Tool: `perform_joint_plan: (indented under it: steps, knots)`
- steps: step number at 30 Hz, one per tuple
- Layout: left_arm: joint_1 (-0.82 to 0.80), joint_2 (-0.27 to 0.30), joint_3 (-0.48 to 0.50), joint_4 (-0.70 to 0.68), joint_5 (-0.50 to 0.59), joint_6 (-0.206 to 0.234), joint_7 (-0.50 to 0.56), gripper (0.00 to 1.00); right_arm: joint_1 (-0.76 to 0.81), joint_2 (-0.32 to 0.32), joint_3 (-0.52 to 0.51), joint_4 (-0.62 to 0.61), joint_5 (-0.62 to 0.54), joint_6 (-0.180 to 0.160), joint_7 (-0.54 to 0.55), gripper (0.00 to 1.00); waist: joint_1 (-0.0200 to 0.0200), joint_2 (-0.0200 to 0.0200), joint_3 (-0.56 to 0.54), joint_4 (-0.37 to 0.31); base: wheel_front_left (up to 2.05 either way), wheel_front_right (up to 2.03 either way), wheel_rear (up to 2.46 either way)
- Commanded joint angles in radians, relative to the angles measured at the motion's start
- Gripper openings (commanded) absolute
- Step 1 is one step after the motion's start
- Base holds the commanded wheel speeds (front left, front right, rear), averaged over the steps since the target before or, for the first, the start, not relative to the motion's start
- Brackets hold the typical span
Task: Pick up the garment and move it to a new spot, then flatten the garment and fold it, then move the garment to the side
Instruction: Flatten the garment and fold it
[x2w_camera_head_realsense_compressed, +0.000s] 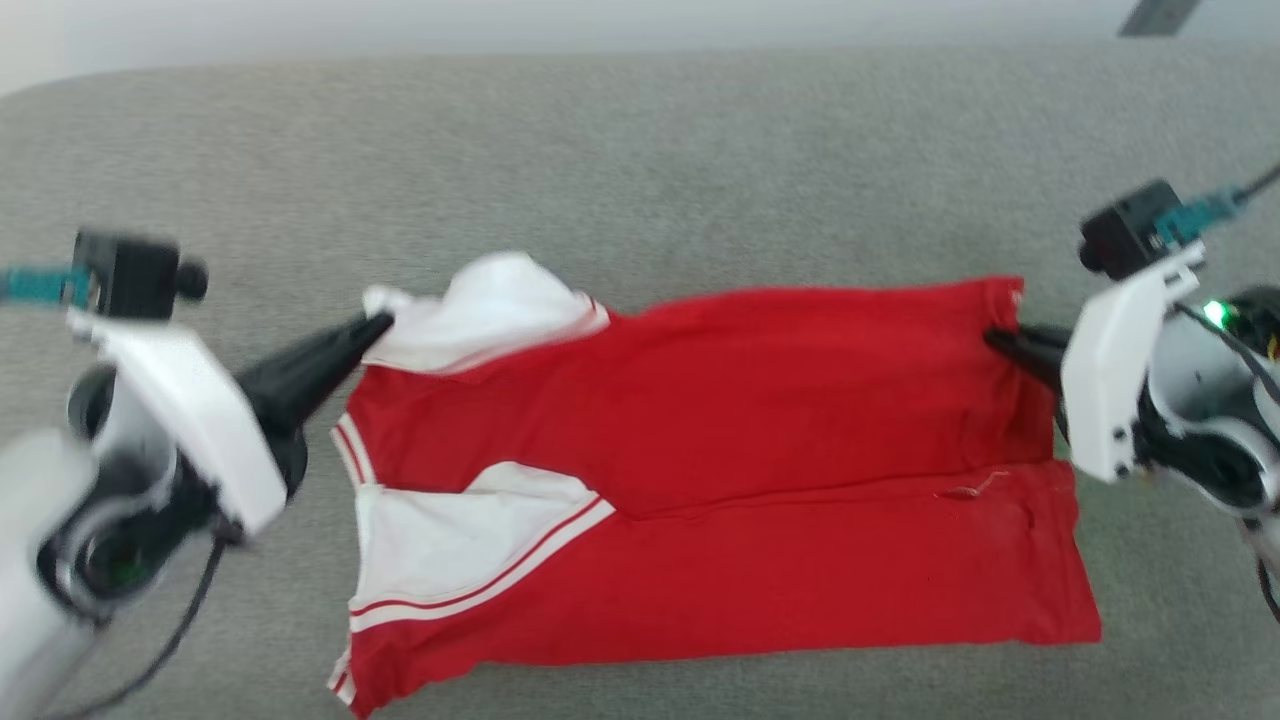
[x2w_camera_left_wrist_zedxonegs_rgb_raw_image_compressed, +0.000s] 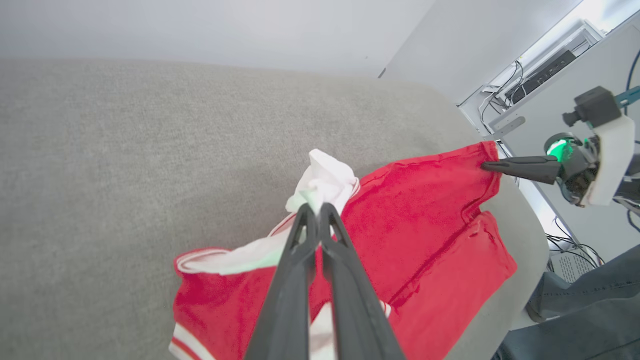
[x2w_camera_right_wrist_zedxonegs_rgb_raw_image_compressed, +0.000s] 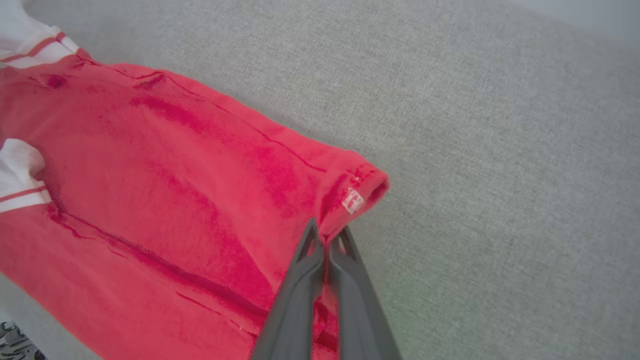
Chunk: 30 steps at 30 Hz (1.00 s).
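Red soft-knit garment (x2w_camera_head_realsense_compressed: 760, 400), a short-sleeved shirt with white sleeves and red-and-white striped trim, lies spread lengthwise across the grey woven upholstered surface (x2w_camera_head_realsense_compressed: 640, 150), with a long crease running along its middle. The left gripper (x2w_camera_head_realsense_compressed: 385, 322) is clenched on the bunched far white sleeve (x2w_camera_head_realsense_compressed: 490, 300), which stands lifted off the surface. The right gripper (x2w_camera_head_realsense_compressed: 992, 338) is pinched on the far hem corner (x2w_camera_right_wrist_zedxonegs_rgb_raw_image_compressed: 360, 190), its two dark fingers closed with red cloth between them. Judging by both far corners being held and the near half lying flat, the folding step looks to be in hand. The next move probably calls for carrying both held corners together across the crease, at an even height and pace, so the upper layer lands square on the near edge without wrinkling.
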Motion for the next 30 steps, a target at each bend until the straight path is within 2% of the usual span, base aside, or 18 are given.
perform_joint_plan:
  steps: [1,9,13,17,20,25,30]
  knots:
    - [0.039,0.016,-0.002,-0.02,-0.008,-0.002,-0.03,0.0,0.034,-0.012,-0.01,-0.018,0.005,-0.001,-0.006,0.0,0.0,0.0,-0.03,0.03,0.0,0.0,0.0]
    - [0.282,0.127,-0.017,-0.155,-0.03,-0.002,-0.223,0.0,0.268,-0.085,-0.15,-0.174,-0.002,-0.001,0.013,0.0,0.0,0.0,-0.045,0.073,0.0,0.0,0.0]
    - [0.355,0.139,-0.035,-0.192,-0.034,0.004,-0.275,0.0,0.389,-0.077,-0.245,-0.241,-0.004,-0.001,0.045,0.0,0.0,0.0,-0.025,0.085,0.0,0.0,0.0]
    - [0.385,0.104,-0.06,-0.172,-0.007,0.013,-0.292,0.0,0.472,-0.044,-0.323,-0.275,-0.035,-0.001,0.068,0.0,0.0,0.0,-0.005,0.092,0.0,0.0,0.0]
    - [0.386,0.042,-0.071,-0.123,-0.021,0.008,-0.303,0.0,0.501,-0.018,-0.354,-0.276,-0.078,-0.001,0.086,0.0,0.0,0.0,0.007,0.096,0.0,0.0,0.0]
    - [0.37,-0.034,-0.089,-0.016,-0.027,0.001,-0.297,0.0,0.514,0.037,-0.361,-0.261,-0.11,-0.001,0.116,0.0,0.0,0.0,0.021,0.094,0.0,0.0,0.0]
    - [0.355,-0.071,-0.101,0.038,-0.017,-0.002,-0.302,0.0,0.512,0.065,-0.346,-0.257,-0.127,-0.001,0.12,0.0,0.0,0.0,0.025,0.088,0.0,0.0,0.0]
